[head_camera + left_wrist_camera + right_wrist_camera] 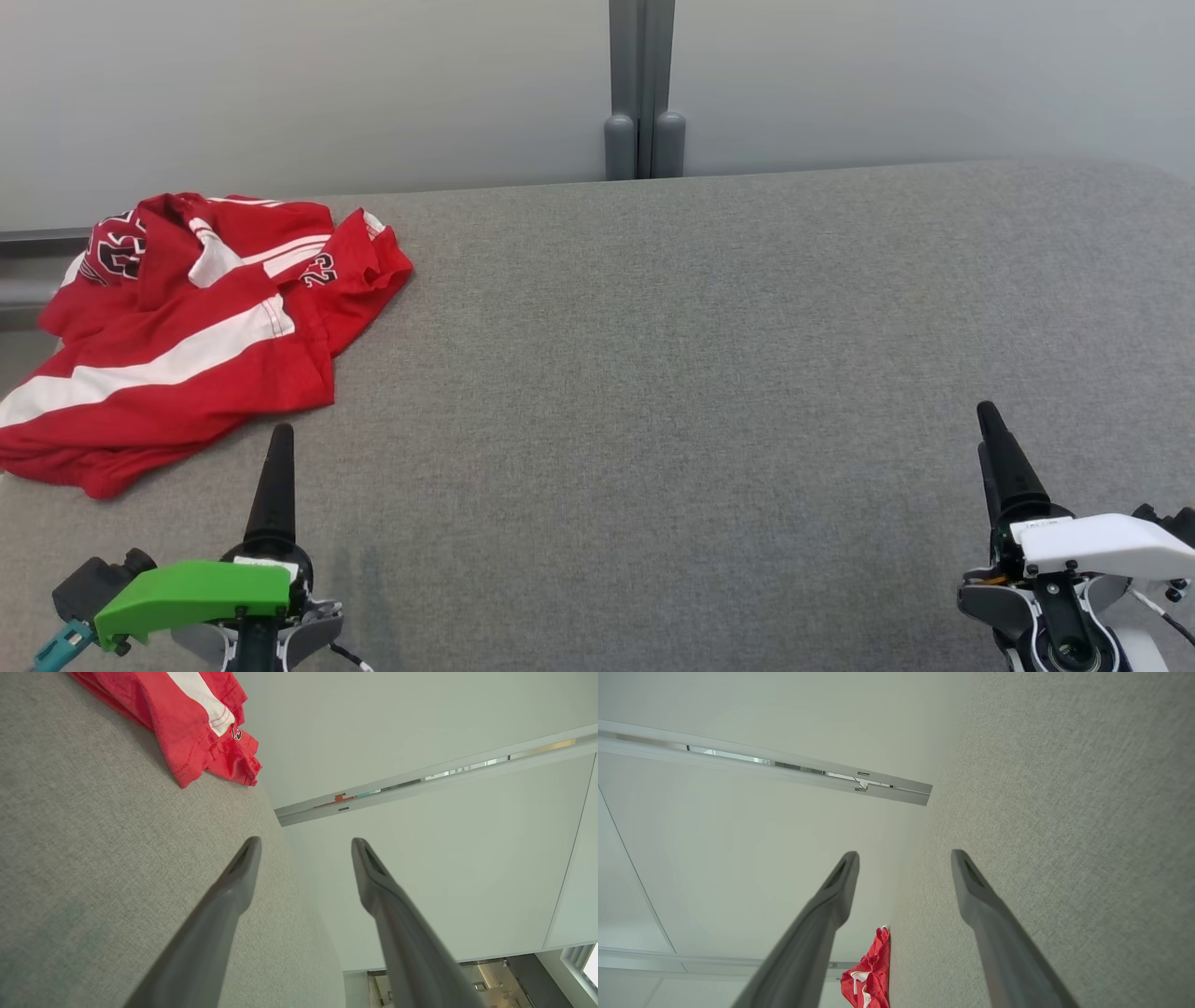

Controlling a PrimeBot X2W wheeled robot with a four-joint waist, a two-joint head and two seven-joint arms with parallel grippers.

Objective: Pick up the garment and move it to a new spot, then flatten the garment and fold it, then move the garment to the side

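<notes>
Garment (pixel 187 345), red with white stripes: laid crumpled on the table (pixel 653 373), long axis running from near left to far right. Left gripper (pixel 280 439): placed just short of the garment's near hem, which lies ahead and slightly to its left; fingers spread, empty; judged the nearer arm. Right gripper (pixel 988 415): placed well to the garment's right, likewise spread.

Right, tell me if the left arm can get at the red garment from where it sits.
Probably yes. The left tool, open, sits just short of the red garment, at its near edge, with bare grey surface between them and nothing in the way.
</notes>
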